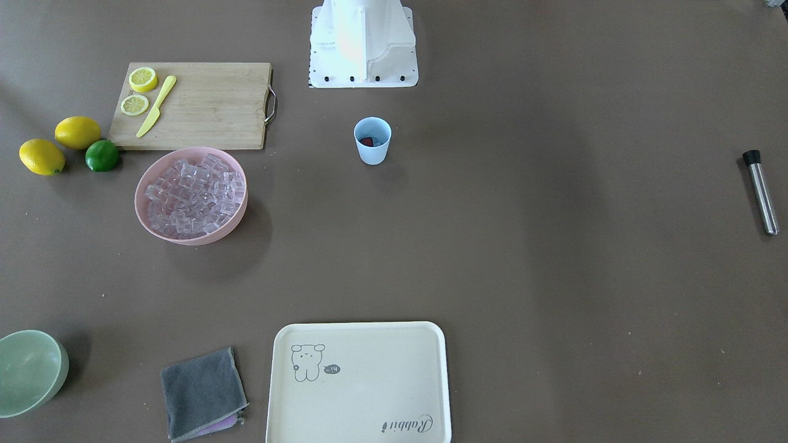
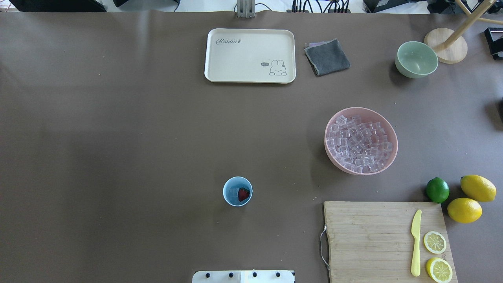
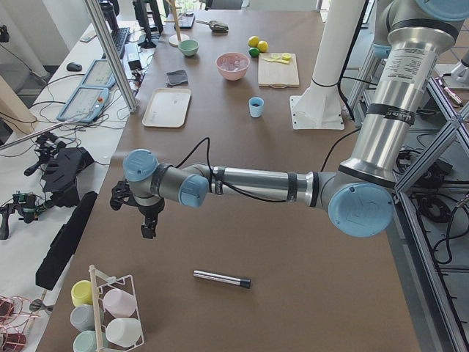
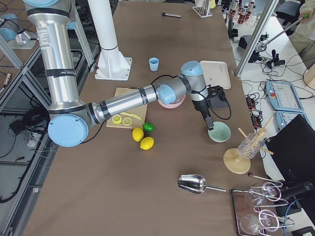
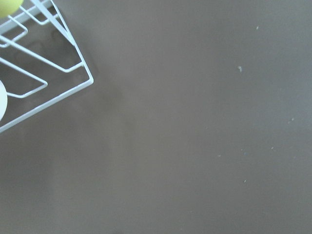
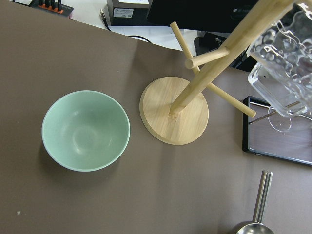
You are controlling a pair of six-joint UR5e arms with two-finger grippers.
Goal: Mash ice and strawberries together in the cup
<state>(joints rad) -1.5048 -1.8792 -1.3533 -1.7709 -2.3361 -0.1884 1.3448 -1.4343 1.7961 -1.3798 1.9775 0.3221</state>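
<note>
**Cup sitting loaded near the robot's base, both arms reaching out to the desk's ends**

The light blue cup (image 2: 237, 191) is standing upright on the brown desk (image 2: 118, 157), just in front of the robot's white base. One dark red strawberry (image 2: 244, 194) is lying inside it against a clear ice cube (image 2: 234, 193). Most of the ice (image 2: 360, 144) is piling up in the pink bowl (image 2: 353, 171), which is sitting well apart from the cup on the robot's right, near the wooden cutting board (image 2: 369, 236).

The left end effector (image 3: 149, 224) is hanging above bare desk at the left end, between the wire rack of cups (image 3: 110, 312) and the metal rod with a black tip (image 3: 222, 279) lying flat there. Whether it is clenched or released cannot be told from the side view.

The right end effector (image 4: 208, 123) is pointing down high above the desk near the pale green bowl (image 6: 85, 129), beside the wooden stand's round base (image 6: 174, 111). Its grip state cannot be told either.
</note>
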